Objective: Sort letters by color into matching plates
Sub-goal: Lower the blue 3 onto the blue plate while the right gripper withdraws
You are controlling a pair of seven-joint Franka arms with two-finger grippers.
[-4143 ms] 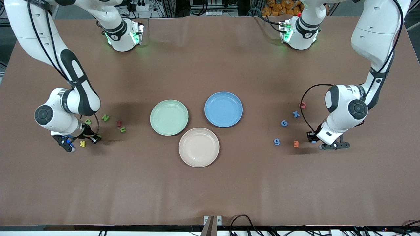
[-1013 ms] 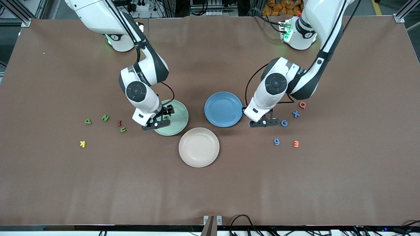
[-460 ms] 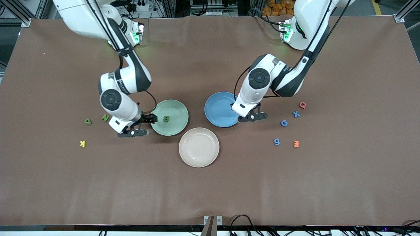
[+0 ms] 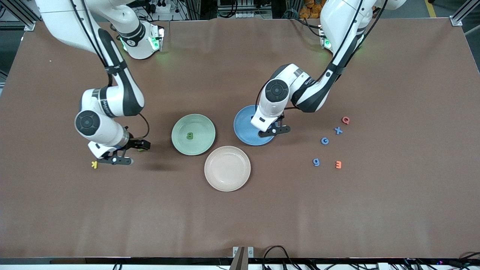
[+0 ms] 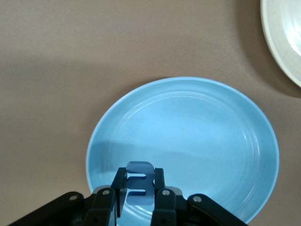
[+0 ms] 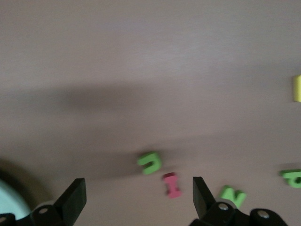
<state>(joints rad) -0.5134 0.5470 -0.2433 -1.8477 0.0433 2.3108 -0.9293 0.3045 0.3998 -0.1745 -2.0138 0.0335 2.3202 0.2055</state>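
Green letters: one small chunky dark green letter (image 4: 190,136) lies in the pale mint green round plate (image 4: 183,146), near its middle. Three more show on the bench in the right wrist view: a hooked green one (image 6: 150,162), a green N (image 6: 233,195) and a green piece at the edge (image 6: 292,178).
Blue letters: none lies in the medium blue round plate (image 4: 243,131) yet. One blue block letter (image 5: 140,182) is pinched in the left gripper (image 5: 140,197) just above the plate's rim. A blue X (image 4: 338,130), a blue G (image 4: 324,141) and a blue g (image 4: 316,162) sit on the brown bench (image 4: 240,217) at about four o'clock from the blue plate.
Progress: one of eight sorted, by my reading; a second looks close to release.
Other pieces: beige-pink round plate (image 4: 227,168) holds nothing, at six o'clock from the gap between the two task plates. A pink Q (image 4: 345,120), orange E (image 4: 338,164), yellow K (image 4: 94,164) and dark red letter (image 6: 172,184) lie loose.
Left arm: reaches in from the blue plate's two o'clock, wrist bent down, gripper over the plate's three o'clock edge.
Right arm: bent low over the green letters at nine o'clock from the green plate; right gripper (image 6: 136,200) spread wide, holding nothing, above the hooked green letter and the red one.
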